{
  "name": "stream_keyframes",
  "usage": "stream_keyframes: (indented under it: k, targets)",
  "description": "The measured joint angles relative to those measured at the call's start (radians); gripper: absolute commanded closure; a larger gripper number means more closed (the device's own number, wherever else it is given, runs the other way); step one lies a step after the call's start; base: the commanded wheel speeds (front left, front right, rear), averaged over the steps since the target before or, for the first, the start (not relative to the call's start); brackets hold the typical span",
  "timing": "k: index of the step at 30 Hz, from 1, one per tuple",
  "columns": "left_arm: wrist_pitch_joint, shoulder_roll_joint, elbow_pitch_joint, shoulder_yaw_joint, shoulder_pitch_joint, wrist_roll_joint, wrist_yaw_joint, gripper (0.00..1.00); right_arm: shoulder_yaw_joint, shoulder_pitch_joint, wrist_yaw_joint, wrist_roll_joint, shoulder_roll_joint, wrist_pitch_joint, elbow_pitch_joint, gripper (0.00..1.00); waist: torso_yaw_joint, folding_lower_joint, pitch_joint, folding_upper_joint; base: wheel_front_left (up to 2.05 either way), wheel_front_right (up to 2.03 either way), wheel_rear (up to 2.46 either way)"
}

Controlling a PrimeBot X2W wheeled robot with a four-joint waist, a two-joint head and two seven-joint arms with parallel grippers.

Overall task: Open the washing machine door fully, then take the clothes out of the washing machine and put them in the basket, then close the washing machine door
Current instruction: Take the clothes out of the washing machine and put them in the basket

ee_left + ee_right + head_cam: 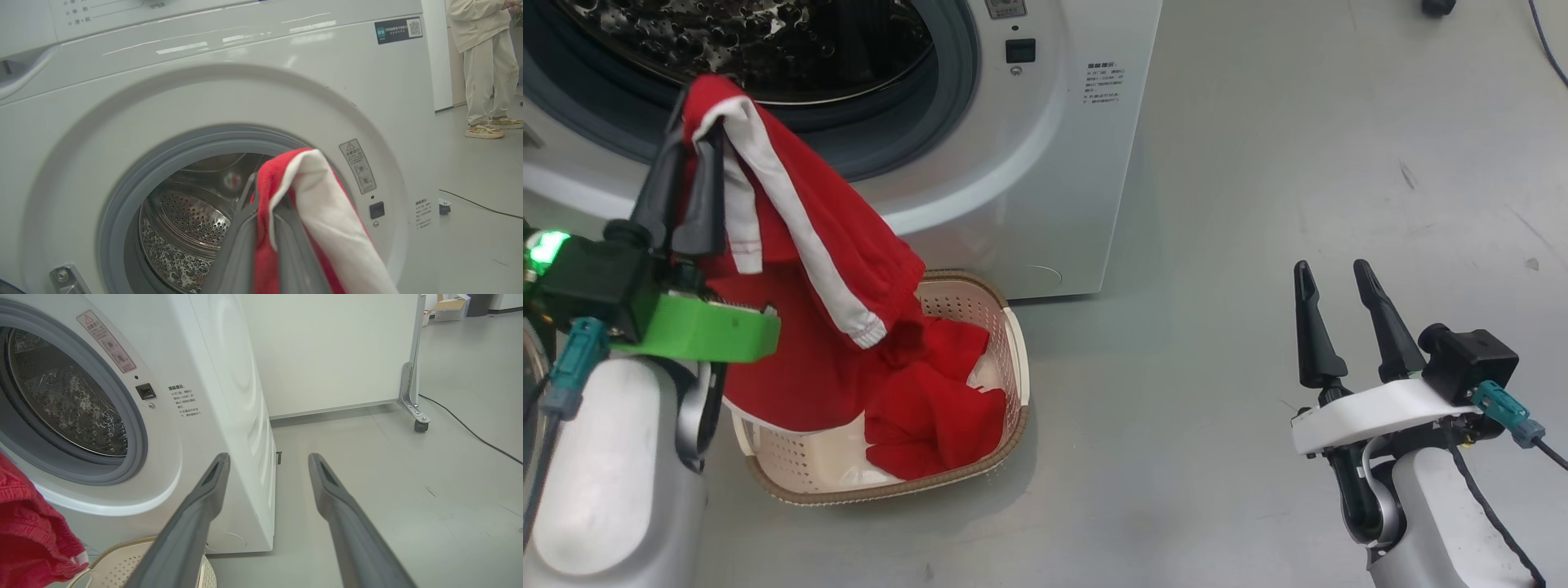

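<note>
In the head view, the left claw [696, 122] stands at the upper left of the frame, its 2 dark fingers pressed together on the top edge of a red garment [809, 237] with white stripes. The garment hangs from that grip in front of the washing machine [1045, 163], and its lower part drapes into the basket [1015, 335] at the lower middle-left. More red clothes [931, 416] lie bunched inside the basket, toward its right end. The basket sits on the floor [1258, 163], just beside the front of the machine. Behind the held garment, the steel drum [768, 41] shows through the open mouth along the top edge. At the lower right, well apart from the basket, the right claw [1333, 273] points up the frame with its 2 fingers spread and nothing between them.

In the left wrist view, the left claw [265, 196] pinches the red garment [327, 220] at the lower middle, in front of the grey gasket [135, 183] and the drum [184, 220]. A person [486, 61] in pale clothes stands at the upper right, and a cable [478, 204] lies on the floor below.

In the right wrist view, the red garment [28, 531] hangs at the lower left above the basket [122, 563], and the right claw [268, 457] gapes wide beside the washing machine [229, 396].
</note>
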Motion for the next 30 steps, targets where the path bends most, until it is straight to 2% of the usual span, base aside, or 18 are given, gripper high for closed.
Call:
stream_keyframes:
  k: [11,30]
  targets:
    - [0.009,0.021,0.142,-0.050,0.141,0.008,-0.018,1.00,0.012,0.000,0.000,0.000,0.000,0.000,-0.004,0.00,-0.009,0.0000,0.022,0.0000,0.00,0.00,0.00]
    - [0.073,0.041,0.376,-0.025,0.137,0.011,-0.007,1.00,0.029,-0.026,0.000,0.000,-0.010,0.000,-0.031,0.00,-0.038,0.0001,0.135,0.0000,0.00,0.00,0.00]
